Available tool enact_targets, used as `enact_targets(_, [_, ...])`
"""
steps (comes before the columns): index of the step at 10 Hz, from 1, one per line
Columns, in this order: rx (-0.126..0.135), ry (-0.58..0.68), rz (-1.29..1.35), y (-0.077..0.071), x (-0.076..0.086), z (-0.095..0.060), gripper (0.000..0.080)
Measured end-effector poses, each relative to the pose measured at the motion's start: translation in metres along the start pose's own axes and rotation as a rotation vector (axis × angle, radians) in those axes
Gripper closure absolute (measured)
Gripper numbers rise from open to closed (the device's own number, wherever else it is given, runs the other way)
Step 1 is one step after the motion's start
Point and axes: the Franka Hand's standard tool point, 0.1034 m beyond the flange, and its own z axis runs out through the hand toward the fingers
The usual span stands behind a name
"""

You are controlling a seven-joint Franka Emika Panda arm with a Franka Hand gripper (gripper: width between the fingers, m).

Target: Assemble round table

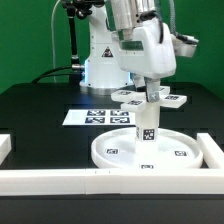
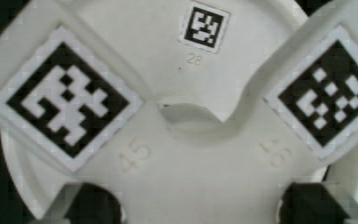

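The gripper (image 1: 150, 94) hides the middle of the cross-shaped base (image 1: 132, 97) in the exterior view; in the wrist view its dark fingertips (image 2: 91, 203) are cut off at the frame edge either side of the base, so I cannot tell whether they clamp it. The base lies directly under the gripper, atop the upright cylinder leg (image 1: 147, 126), which stands on the round disc (image 1: 108, 151) beside the near border rail (image 1: 50, 180); the parts bear black-and-white square tags, and small print beneath one reads 28.
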Motion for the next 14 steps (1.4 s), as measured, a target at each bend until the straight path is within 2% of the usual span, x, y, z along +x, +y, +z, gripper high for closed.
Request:
enact_targets(4, [0.047,-0.023,0.379,-0.003,0.001,0.0,0.0356])
enact_targets(6, [0.052,-0.044,0.445,-0.006,0.003,-0.002,0.0356])
enact_targets(7, [0.055,-0.047,0.447,-0.006,0.002,-0.001,0.0305])
enact_targets(8, [0.055,-0.047,0.419,-0.006,0.001,-0.001,0.0201])
enact_targets(9, [0.045,-0.055,0.36,-0.007,0.001,-0.005,0.0201])
enact_targets(10, [0.053,-0.058,0.336,-0.01,-0.001,-0.013,0.016])
enact_targets(12, [0.072,-0.08,0.332,-0.015,-0.007,-0.027,0.0153])
enact_targets(14, [0.07,-0.077,0.262,-0.014,-0.007,-0.024,0.0151])
